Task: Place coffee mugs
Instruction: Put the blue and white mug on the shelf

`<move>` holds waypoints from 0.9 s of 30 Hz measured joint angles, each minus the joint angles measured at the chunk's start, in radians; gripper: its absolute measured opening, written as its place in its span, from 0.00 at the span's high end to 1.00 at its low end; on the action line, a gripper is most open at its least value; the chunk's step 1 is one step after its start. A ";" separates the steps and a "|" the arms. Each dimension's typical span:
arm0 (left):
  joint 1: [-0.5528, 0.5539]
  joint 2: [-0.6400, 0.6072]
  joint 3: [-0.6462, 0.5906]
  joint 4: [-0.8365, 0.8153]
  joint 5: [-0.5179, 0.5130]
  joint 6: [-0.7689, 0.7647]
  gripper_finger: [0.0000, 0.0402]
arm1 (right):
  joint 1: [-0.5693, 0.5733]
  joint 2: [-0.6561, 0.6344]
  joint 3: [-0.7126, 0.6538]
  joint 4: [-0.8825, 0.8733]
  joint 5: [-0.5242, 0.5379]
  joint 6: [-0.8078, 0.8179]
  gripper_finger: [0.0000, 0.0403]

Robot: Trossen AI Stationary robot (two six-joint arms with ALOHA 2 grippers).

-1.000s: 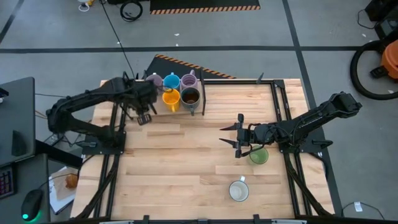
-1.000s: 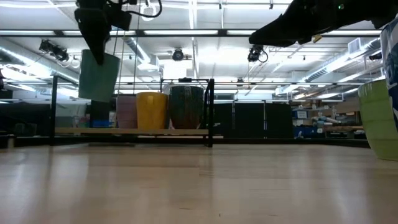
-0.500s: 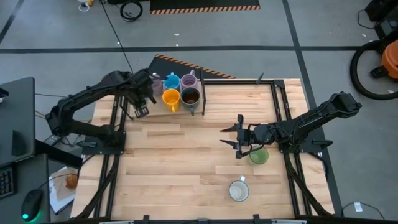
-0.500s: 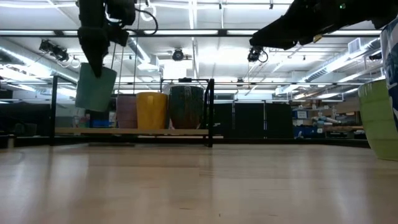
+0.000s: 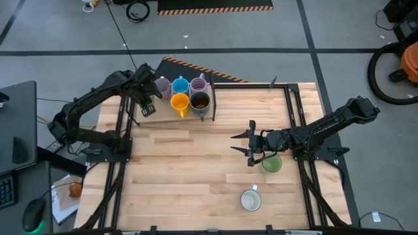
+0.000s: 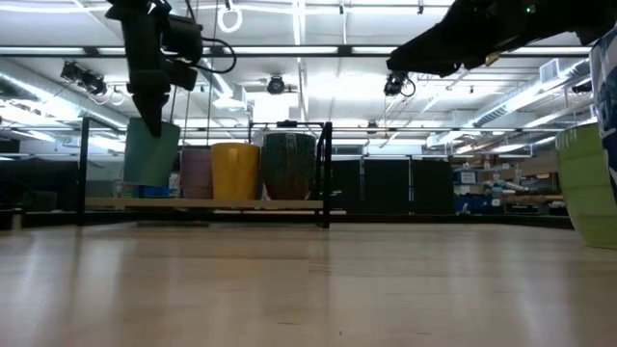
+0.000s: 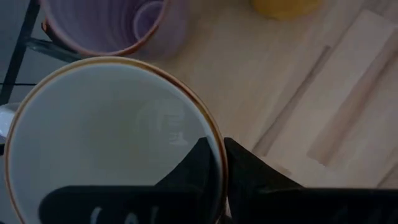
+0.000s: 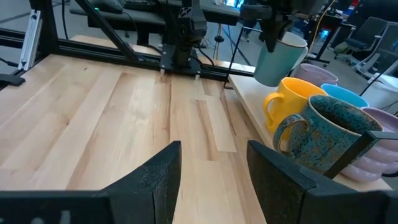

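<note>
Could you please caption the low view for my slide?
Left gripper lowers a pale teal mug beside the cluster of mugs.

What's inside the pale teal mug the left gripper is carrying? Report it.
Nothing shows in the pale teal mug: the left wrist view sees a bare pale wall and bottom. One finger of the left gripper reaches inside the rim and hides a strip of the wall there.

In the low view we see only a slice of the green mug point(image 6: 586, 183), cut off by the frame edge. Beside it, a blue-patterned object point(image 6: 607, 72) is too cropped to identify. In the left wrist view, the pale teal mug point(image 7: 106, 140) runs off frame, hiding the worktop beneath.
</note>
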 joint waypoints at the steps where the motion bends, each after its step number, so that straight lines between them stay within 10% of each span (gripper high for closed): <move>1: 0.011 0.000 0.000 0.000 0.002 0.004 0.92 | 0.000 0.000 0.000 0.001 0.000 0.000 0.53; 27: 0.196 0.001 0.000 0.095 0.071 0.134 0.92 | 0.000 0.000 0.000 0.012 0.000 -0.003 0.53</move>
